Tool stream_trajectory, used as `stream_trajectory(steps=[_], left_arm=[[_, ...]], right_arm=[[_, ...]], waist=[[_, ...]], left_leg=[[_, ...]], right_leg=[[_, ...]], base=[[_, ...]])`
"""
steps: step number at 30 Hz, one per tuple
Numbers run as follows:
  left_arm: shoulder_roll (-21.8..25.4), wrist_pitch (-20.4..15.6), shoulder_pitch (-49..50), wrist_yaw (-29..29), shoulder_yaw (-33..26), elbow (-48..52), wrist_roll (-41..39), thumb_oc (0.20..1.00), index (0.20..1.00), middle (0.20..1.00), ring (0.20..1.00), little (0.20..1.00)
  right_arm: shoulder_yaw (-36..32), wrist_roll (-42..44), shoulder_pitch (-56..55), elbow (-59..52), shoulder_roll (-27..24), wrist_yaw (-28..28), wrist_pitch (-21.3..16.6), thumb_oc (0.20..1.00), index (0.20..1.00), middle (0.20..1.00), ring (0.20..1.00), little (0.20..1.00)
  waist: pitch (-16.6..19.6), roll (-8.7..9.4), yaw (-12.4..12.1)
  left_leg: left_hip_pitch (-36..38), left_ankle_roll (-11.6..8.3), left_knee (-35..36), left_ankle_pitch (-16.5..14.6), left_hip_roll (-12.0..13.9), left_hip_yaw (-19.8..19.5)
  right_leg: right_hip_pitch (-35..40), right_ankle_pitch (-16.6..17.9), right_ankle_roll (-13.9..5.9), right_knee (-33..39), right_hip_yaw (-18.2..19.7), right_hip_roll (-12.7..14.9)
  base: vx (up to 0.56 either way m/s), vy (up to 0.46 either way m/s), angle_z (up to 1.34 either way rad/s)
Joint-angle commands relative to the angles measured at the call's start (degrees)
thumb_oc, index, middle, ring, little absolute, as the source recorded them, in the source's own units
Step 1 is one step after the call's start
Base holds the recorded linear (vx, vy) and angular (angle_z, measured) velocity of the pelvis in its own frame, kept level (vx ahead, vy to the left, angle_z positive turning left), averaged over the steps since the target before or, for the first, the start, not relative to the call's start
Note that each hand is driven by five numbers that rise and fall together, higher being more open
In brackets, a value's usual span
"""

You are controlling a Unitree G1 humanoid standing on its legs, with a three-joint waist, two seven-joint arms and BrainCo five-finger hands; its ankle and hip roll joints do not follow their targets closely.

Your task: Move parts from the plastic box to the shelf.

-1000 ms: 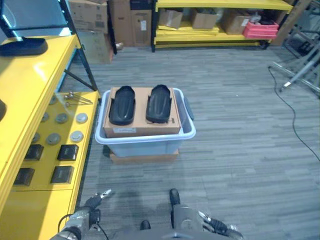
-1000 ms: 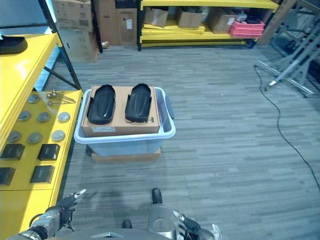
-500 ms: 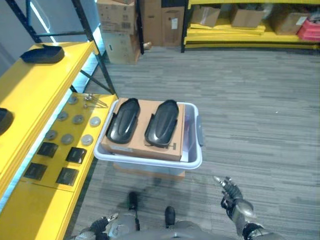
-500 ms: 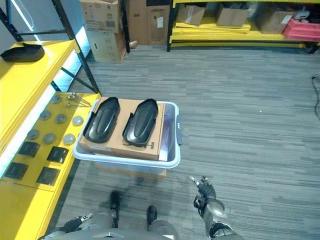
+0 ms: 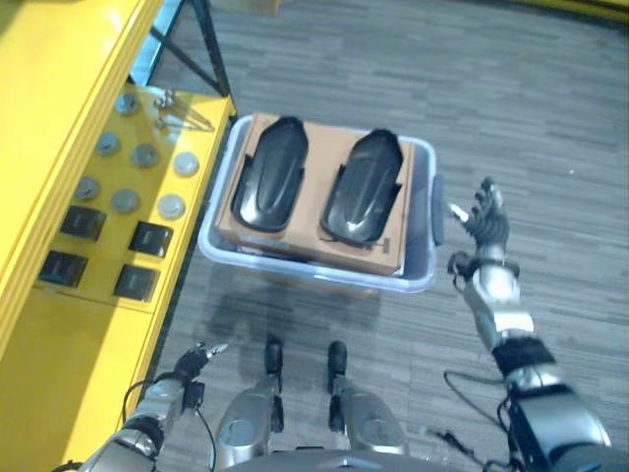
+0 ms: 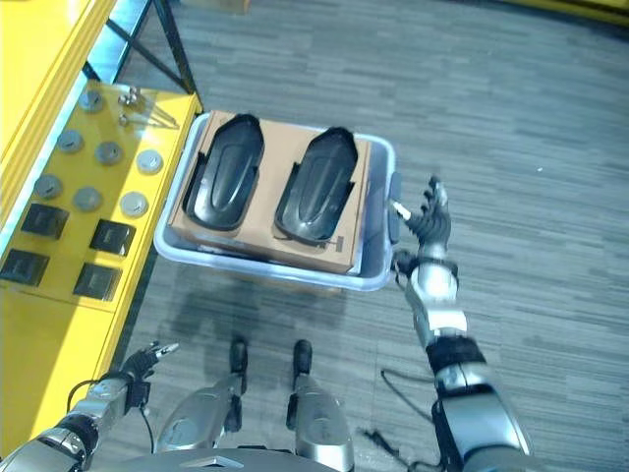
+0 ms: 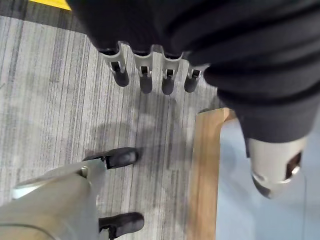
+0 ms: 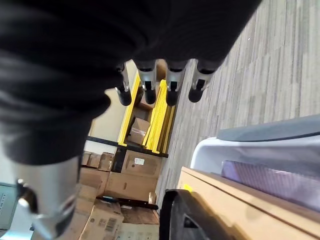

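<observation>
Two black moulded plastic parts, the left one (image 5: 268, 174) and the right one (image 5: 364, 184), lie side by side on a closed brown cardboard box (image 5: 316, 241) that sits inside the pale translucent plastic box (image 5: 422, 267); neither has been lifted yet. The plastic box stands on a brown cardboard box on the grey plank floor (image 5: 550, 128), its left edge just beside the yellow metal shelf (image 5: 59, 118), whose lower tier carries round silver discs (image 5: 144, 154) and square black blocks (image 5: 150, 237).

Compared with half a second ago, the right hand (image 5: 485, 224) has risen from low beside the body to the box's right edge, near its dark end handle (image 5: 437, 208); its fingers are spread straight and hold nothing. The whole view has also tipped down and closer, which is the camera moving, not the box. I judge this as the reach toward the first part beginning.

The left hand (image 5: 193, 360) hangs low by the shelf's front corner, fingers relaxed and empty.

Dark print marks the cardboard's near edge, too small to read.
</observation>
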State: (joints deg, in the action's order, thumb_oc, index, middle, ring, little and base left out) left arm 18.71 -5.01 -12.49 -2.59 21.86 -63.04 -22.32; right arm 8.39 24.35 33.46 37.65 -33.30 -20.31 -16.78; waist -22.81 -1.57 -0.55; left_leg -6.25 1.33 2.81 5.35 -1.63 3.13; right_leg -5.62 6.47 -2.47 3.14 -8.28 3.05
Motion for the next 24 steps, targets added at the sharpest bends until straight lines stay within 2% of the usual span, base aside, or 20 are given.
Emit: stream_trajectory(steps=[1,3,5,8,10,12,13,20,22,24], left_arm=[[-0.31,-1.44,0.26,-1.03,2.51,-1.06,0.3,1.0,1.0,1.0,1.0,1.0],[-0.77,0.73,-0.11,-1.15,4.24,-2.39,-2.14,1.0,1.0,1.0,1.0,1.0],[-1.13,2.23,-0.05,-1.74,4.28,-3.9,-1.44,1.0,1.0,1.0,1.0,1.0],[-1.23,1.47,0.52,1.28,4.36,-5.74,-0.19,1.0,1.0,1.0,1.0,1.0],[-1.17,0.87,0.56,3.02,3.02,-6.16,-2.71,1.0,1.0,1.0,1.0,1.0],[-1.09,-1.2,0.26,3.87,2.41,-5.19,-2.8,1.0,1.0,1.0,1.0,1.0],[-1.13,-2.64,0.18,4.55,2.69,-4.92,-4.07,1.0,1.0,1.0,1.0,1.0],[-1.56,-3.69,-0.29,4.47,3.96,-3.75,-3.72,1.0,1.0,1.0,1.0,1.0],[-1.8,-2.59,-0.28,4.88,4.47,-4.2,-3.84,1.0,1.0,1.0,1.0,1.0],[-1.98,-2.09,-0.11,4.88,4.48,-4.49,-3.32,1.0,1.0,1.0,1.0,1.0]], right_arm=[[2.48,-1.75,3.25,3.06,-5.14,-5.24,2.24,1.0,1.0,1.0,1.0,1.0],[5.26,-1.77,11.75,9.38,-7.21,-8.39,6.19,1.0,1.0,1.0,1.0,1.0],[7.19,-1.34,14.82,11.29,-7.11,-9.57,9.54,1.0,1.0,1.0,1.0,1.0],[10.04,-2.97,17.53,13.82,-6.32,-7.56,13.87,1.0,1.0,1.0,1.0,1.0],[12.75,-5.33,18.34,16.06,-5.59,-4.1,19.66,1.0,1.0,1.0,1.0,1.0],[16.18,-8.79,17.6,18.51,-4.38,-1.53,27.18,1.0,1.0,1.0,1.0,1.0],[17.31,-10.08,17.5,22.02,-3.67,-2.6,29.05,1.0,1.0,1.0,1.0,1.0],[16.68,-11.02,16.81,29.69,-2.33,-4.56,32.08,1.0,1.0,1.0,1.0,1.0],[15.32,-9.14,15.69,32.51,-1.58,-5.81,31.9,1.0,1.0,1.0,1.0,1.0],[14.48,-7.89,14.88,33.22,-1.51,-7.03,30.03,1.0,1.0,1.0,1.0,1.0]], waist=[[1.61,0.96,-1.58],[0.08,0.35,-3.27],[-0.71,0.17,-4.0],[-1.69,-0.29,-4.91],[-2.34,-0.62,-5.16],[-3.0,-0.83,-5.55],[-3.03,-1.01,-5.93],[-2.66,-1.99,-6.48],[-2.28,-2.4,-6.49],[-2.19,-2.56,-6.4]], left_leg=[[-3.93,-2.35,-6.38,-3.55,2.41,-1.53],[-5.79,-2.57,-7.71,-3.79,1.8,-2.87],[-6.36,-2.61,-8.66,-4.15,1.51,-3.08],[-7.28,-2.56,-9.6,-4.4,1.16,-3.22],[-7.3,-2.65,-9.4,-4.37,1.11,-3.3],[-6.67,-2.72,-8.03,-3.9,1.3,-3.22],[-6.39,-2.74,-7.42,-3.72,1.41,-3.22],[-5.04,-2.82,-4.78,-3.03,1.49,-3.22],[-4.35,-2.82,-3.71,-2.78,1.58,-3.17],[-4.2,-2.86,-3.54,-2.71,1.66,-3.16]], right_leg=[[-2.08,-3.17,-3.16,-5.19,1.17,5.62],[-3.08,-3.29,-3.08,-5.52,0.31,6.31],[-3.18,-3.11,-2.95,-5.33,-0.34,6.87],[-3.57,-3.12,-2.83,-5.57,-0.73,7.42],[-3.59,-3.12,-2.8,-5.54,-0.77,7.57],[-3.55,-2.7,-3.06,-5.25,-1.17,7.85],[-3.38,-2.59,-3.14,-5.04,-1.5,8.0],[-2.49,-1.97,-3.57,-3.49,-2.41,8.12],[-2.24,-1.75,-3.62,-3.0,-2.68,8.12],[-2.24,-1.69,-3.58,-2.93,-2.71,8.12]], base=[[-0.09,0.023,0.15],[-0.02,0.032,0.3],[0.02,0.04,0.24],[0.0,0.053,0.15],[-0.02,0.072,0.04],[-0.05,0.034,0.0],[-0.04,0.007,0.03],[-0.01,0.006,0.03],[-0.02,0.003,0.03],[-0.02,-0.005,0.04]])
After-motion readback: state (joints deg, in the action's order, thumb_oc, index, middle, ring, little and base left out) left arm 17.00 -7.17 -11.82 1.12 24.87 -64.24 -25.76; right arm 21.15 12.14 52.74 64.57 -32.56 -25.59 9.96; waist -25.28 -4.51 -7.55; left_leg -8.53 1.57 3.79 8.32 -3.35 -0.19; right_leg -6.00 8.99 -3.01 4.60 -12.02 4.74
